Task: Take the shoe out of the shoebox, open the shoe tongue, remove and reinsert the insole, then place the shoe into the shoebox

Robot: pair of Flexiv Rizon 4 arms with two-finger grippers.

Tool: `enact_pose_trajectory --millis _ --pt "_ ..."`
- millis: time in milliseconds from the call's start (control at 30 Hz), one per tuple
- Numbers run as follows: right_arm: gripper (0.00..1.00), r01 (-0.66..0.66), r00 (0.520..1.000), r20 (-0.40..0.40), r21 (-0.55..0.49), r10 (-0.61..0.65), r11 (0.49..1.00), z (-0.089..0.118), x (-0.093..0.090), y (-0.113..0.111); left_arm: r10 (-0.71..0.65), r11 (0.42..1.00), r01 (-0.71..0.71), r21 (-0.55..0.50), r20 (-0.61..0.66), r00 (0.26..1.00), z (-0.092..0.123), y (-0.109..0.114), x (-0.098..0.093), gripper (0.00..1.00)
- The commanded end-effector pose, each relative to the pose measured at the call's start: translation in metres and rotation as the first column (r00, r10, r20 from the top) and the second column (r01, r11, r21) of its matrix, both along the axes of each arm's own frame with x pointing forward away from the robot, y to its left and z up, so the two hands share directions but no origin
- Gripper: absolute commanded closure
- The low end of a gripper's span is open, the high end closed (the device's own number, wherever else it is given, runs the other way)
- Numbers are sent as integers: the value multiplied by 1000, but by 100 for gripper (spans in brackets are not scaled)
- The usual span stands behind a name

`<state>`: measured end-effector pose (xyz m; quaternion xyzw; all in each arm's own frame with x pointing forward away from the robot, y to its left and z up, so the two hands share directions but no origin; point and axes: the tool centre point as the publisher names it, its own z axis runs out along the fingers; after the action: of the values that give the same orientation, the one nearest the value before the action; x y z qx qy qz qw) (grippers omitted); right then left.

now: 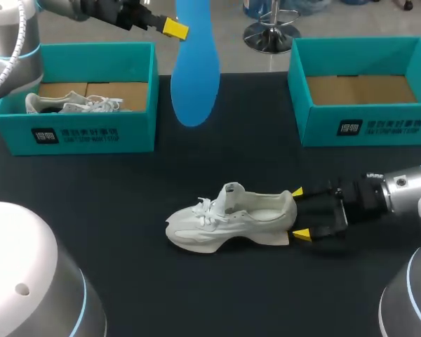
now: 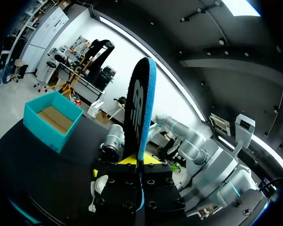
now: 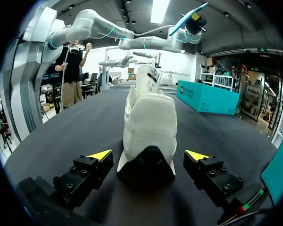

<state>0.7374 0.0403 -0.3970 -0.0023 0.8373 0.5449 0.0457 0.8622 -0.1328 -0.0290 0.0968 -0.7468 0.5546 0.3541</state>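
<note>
Nearest me, on the black table, the shoe lay on its sole around the middle, toe pointing to the robot's left and heel to its right. It was a pale, chunky trainer with a thick sole, loose white laces and a dark patch low on the heel. Its tongue stood up and the mouth looked open, probably so the liner could go back in. The right gripper lay low at the heel with its fingers spread wide, one on each side, and its own camera showed a gap on both sides, so it held nothing. It was on the move, not steadying the heel. Farther back and high over the table, the left gripper was clamped on one side of the blue insole, which hung clear of everything with its broad end down. I judged it was out and due to be reinserted. Along the far edge sat two teal boxes: the left box held a second shoe, and the right box showed only its brown floor.
</note>
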Motion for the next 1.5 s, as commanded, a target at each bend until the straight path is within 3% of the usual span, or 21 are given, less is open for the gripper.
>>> enact_pose_trajectory --millis 33,167,333,467,733,1033,1500 --pt "0 36 999 8 -211 -35 977 43 -16 -14 -1 1000 1 0 0 1000 0 0 0 100" --pt "0 36 999 2 -391 -39 920 68 -16 -16 -1 1000 1 0 0 1000 0 0 0 100" --pt "0 54 997 -5 -613 -72 788 94 -13 -10 -1 1000 1 0 0 1000 0 0 0 100" --pt "0 54 995 -20 -719 -98 693 104 -11 -5 -1 1000 1 0 0 1000 0 0 0 100" --pt "0 53 995 -9 -803 -101 593 119 -9 -13 -1 1000 1 0 0 1000 0 0 0 100" --pt "0 63 995 11 -845 -100 531 138 -15 -21 -1 1000 1 0 0 1000 0 0 0 100" --pt "0 84 993 26 -829 -112 553 134 -21 -22 -1 1000 1 0 0 1000 0 0 0 100"
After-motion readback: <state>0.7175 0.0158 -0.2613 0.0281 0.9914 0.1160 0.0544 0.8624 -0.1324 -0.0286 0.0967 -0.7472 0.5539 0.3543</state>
